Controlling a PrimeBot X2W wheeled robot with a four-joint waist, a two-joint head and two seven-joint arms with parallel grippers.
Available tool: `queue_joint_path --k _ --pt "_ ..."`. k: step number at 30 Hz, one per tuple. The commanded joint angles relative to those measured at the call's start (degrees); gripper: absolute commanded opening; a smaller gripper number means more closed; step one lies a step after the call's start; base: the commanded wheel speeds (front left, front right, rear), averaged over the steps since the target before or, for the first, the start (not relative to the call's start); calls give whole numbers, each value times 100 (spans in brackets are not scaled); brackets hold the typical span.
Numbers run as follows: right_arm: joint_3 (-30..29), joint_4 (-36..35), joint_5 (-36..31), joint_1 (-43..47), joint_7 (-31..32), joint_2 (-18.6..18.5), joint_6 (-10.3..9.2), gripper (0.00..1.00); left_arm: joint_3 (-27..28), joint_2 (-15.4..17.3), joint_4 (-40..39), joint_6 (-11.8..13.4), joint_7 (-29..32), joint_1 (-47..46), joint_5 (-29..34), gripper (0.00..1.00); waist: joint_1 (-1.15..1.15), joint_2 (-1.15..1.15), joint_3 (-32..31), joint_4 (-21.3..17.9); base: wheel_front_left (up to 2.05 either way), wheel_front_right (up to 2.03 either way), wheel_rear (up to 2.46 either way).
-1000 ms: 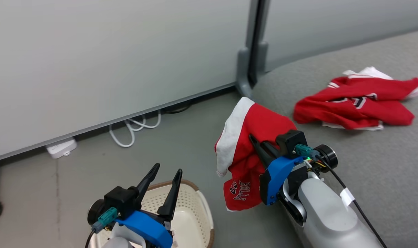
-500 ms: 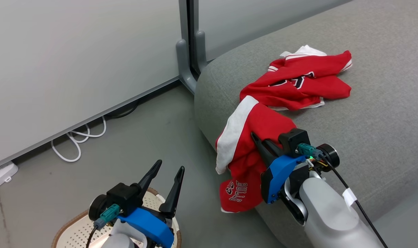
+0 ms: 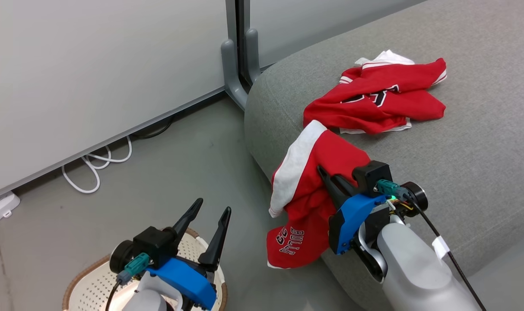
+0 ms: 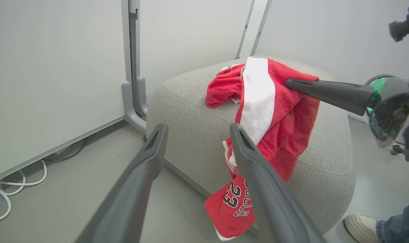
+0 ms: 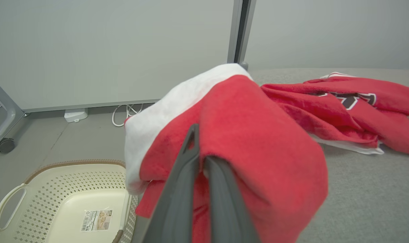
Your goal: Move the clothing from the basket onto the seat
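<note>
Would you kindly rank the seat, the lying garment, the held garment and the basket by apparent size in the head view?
1. seat
2. lying garment and held garment: alike, held one nearer the camera, so unranked
3. basket, partly cut off

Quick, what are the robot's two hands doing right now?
Left gripper: open, holding nothing.
Right gripper: shut on a red garment.
</note>
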Motion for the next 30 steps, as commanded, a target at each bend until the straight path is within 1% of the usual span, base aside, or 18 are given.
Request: queue_joint_path --k 1,3,4,5,8,10,12,15,18,20,22,24,27,30 --pt "-6 -30 1 -79 24 18 -5 0 -12 58 -17 -21 -18 -113 -12 100 0 0 68 54 0 0 0" --pt "27 -73 92 -244 106 -35 -5 0 -11 86 -47 -21 -18 -159 24 100 0 0 162 98 0 0 0" --pt "37 -95 103 -371 153 -132 -5 0 -20 123 -50 -21 -18 -196 68 100 0 0 224 121 0 0 0" --pt "-18 -142 169 -637 241 -336 -5 0 -53 152 -100 -22 -18 -284 104 100 0 0 377 184 0 0 0" --pt "-164 -252 335 -1194 381 -635 -4 0 -158 252 -160 -22 -18 -434 135 100 0 0 672 311 0 0 0" --pt "-337 -333 421 -1620 470 -936 -5 0 -254 330 -210 -22 -18 -569 155 100 0 0 910 422 0 0 0" --pt "-553 -396 517 -2014 553 -1250 -5 0 -360 413 -287 -22 -17 -741 161 100 0 0 1158 546 0 0 0" --pt "-944 -440 479 -2571 633 -1849 -5 0 -527 518 -394 -22 -6 -983 164 100 0 0 1524 781 0 0 0" --pt "-1566 -430 405 -2932 584 -2403 -5 0 -629 575 -543 -22 -8 -1227 158 100 0 0 1846 1044 0 0 0" --pt "-1994 -348 344 -2990 507 -2660 -4 0 -715 608 -661 -22 -10 -1344 156 100 0 0 2023 1220 0 0 0" --pt "-2358 -240 283 -2889 403 -2839 -4 0 -750 629 -751 -22 -11 -1427 161 100 0 0 2157 1385 0 0 0" --pt "-2707 -62 235 -2683 336 -2942 -5 0 -735 640 -843 -19 -12 -1517 178 100 0 0 2286 1524 0 0 0" --pt "-3141 233 178 -2413 183 -2882 -5 0 -733 695 -939 -17 -15 -1566 199 100 0 0 2407 1653 0 0 0" --pt "-3416 524 78 -2155 28 -2775 -5 0 -721 725 -994 -17 -16 -1606 193 100 0 0 2459 1736 0 0 0"
